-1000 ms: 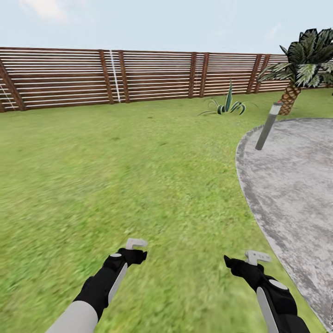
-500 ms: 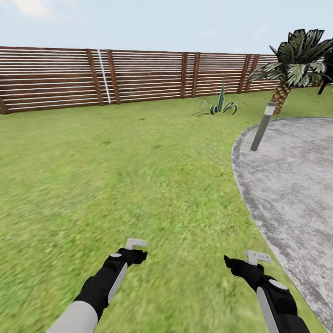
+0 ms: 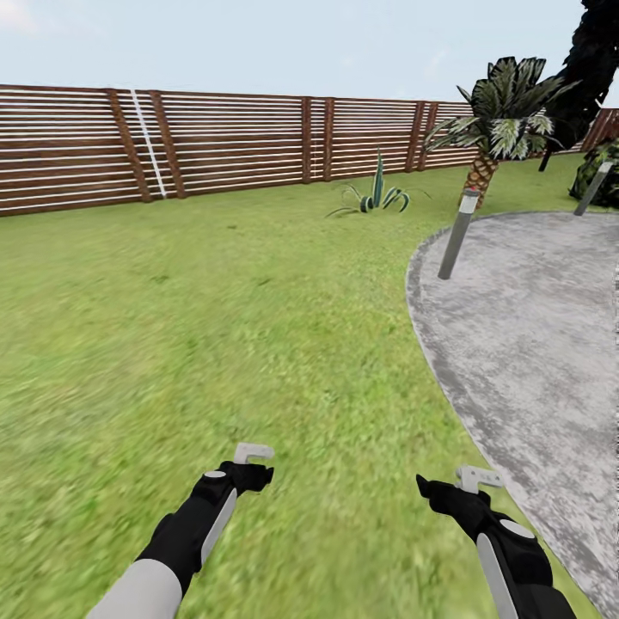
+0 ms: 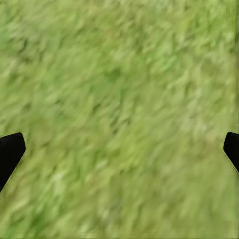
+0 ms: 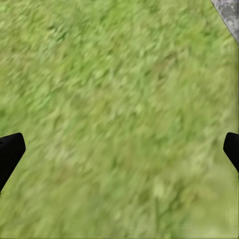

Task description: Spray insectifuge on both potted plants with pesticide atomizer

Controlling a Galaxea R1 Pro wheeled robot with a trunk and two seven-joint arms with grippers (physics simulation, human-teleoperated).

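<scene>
The whole head view has swung rightward over the last second: the fence (image 3: 215, 142), the spiky plant (image 3: 371, 196) and the nearer bollard (image 3: 456, 234) slid left, and a second bollard (image 3: 593, 187) with a dark bush (image 3: 602, 168) appeared at 2 o'clock. The robot seems to be turning to search. Left tool (image 3: 255, 464) and right tool (image 3: 456, 488) hang released and empty over the lawn (image 3: 215, 327). The pesticide atomizer's whereabouts cannot be told.

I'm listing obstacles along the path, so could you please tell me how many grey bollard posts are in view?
2. The nearer bollard post stands at the paving's left edge, before the palm. The farther bollard post stands at the far right beside a dark bush. Others may be hidden.
</scene>
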